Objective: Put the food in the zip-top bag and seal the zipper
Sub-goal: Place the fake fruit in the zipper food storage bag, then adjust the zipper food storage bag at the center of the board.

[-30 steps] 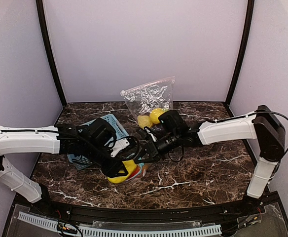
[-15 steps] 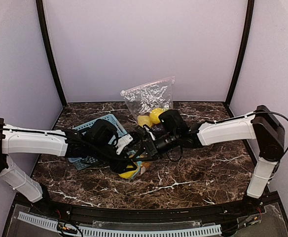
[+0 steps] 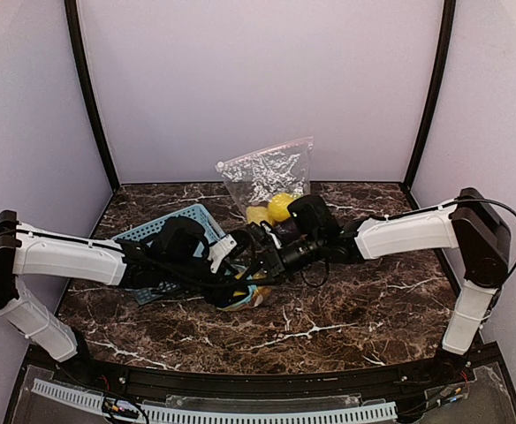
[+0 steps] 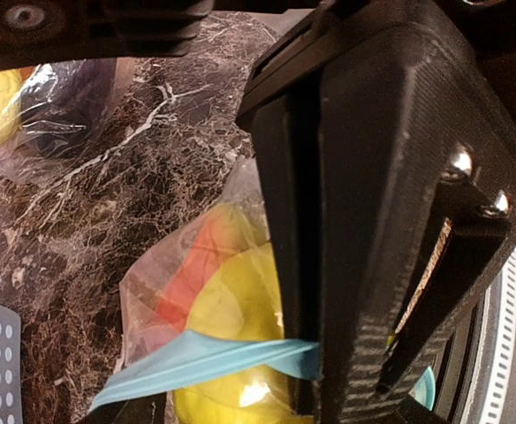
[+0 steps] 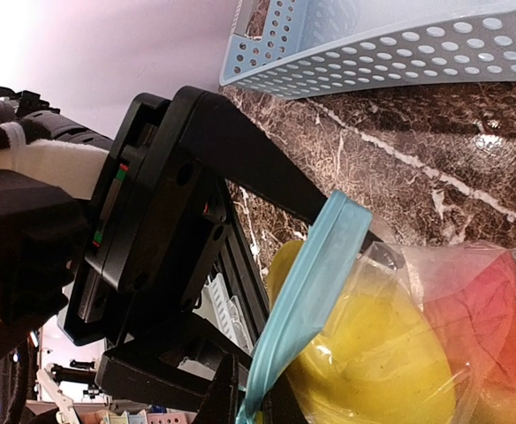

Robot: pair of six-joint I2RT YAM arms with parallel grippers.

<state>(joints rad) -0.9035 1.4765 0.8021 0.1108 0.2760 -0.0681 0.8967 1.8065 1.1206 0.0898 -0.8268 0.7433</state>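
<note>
The zip-top bag (image 3: 245, 299) lies on the marble between both grippers, its blue zipper strip (image 5: 307, 300) lifted. My right gripper (image 5: 262, 411) is shut on that strip and holds the mouth up. The food inside shows as a yellow lemon (image 4: 240, 300) and a red piece (image 4: 196, 265) behind the clear plastic. My left gripper (image 3: 231, 284) is at the bag's mouth. One black finger (image 4: 399, 221) stands against the zipper strip (image 4: 214, 358), and the jaws are spread wide around the lemon (image 5: 373, 353). Its second finger is mostly hidden.
A light-blue perforated basket (image 3: 165, 228) sits behind the left arm. A second clear bag (image 3: 267, 172) stands upright at the back with yellow fruit (image 3: 271, 209) at its base. Purple walls close in the sides and rear.
My left arm has moved only slightly forward and to the right, staying at the bag. The right gripper has kept its hold.
</note>
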